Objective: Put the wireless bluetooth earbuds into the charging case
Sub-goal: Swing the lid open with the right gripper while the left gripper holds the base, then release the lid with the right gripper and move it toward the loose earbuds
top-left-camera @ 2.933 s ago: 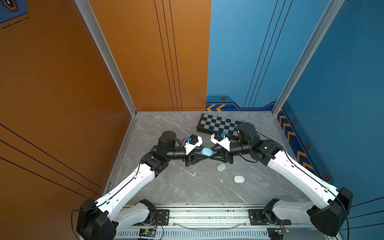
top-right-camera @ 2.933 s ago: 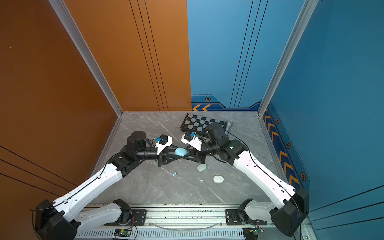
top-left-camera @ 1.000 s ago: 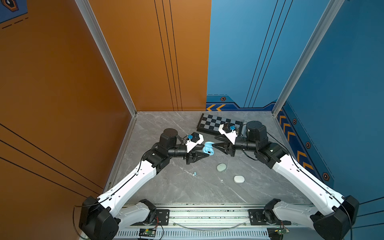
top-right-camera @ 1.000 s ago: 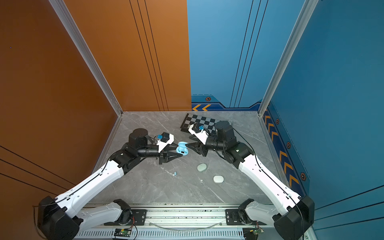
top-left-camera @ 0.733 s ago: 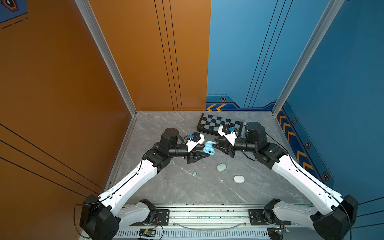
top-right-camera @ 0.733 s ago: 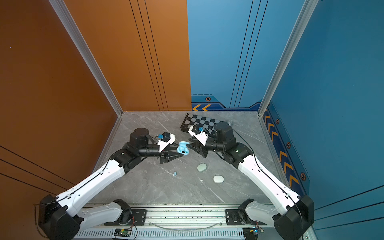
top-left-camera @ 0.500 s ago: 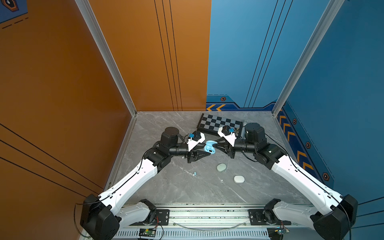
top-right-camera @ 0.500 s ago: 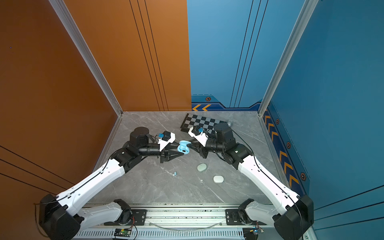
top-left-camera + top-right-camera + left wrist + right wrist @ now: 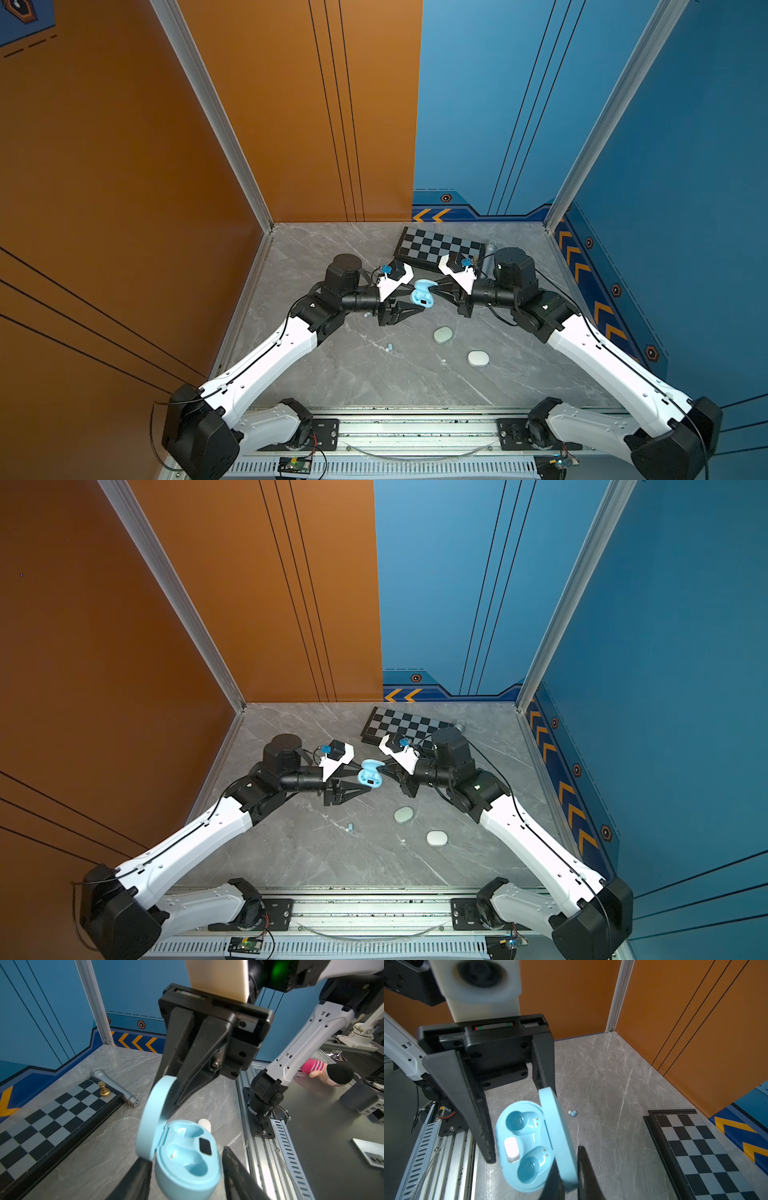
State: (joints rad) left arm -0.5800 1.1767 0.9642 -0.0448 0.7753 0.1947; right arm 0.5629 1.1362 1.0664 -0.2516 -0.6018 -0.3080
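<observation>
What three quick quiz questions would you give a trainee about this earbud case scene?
1. True or false: the light blue pill-shaped plastic charging case lies on the grey marble table.
2. The right gripper has its jaws shut on: A the case's hinged lid; B the gold chess pawn; C the silver microphone.
3. How many tiny bean-shaped earbuds sit in the case's two sockets?
Key: 1 false, it is held in the air; 2 A; 3 none.
</observation>
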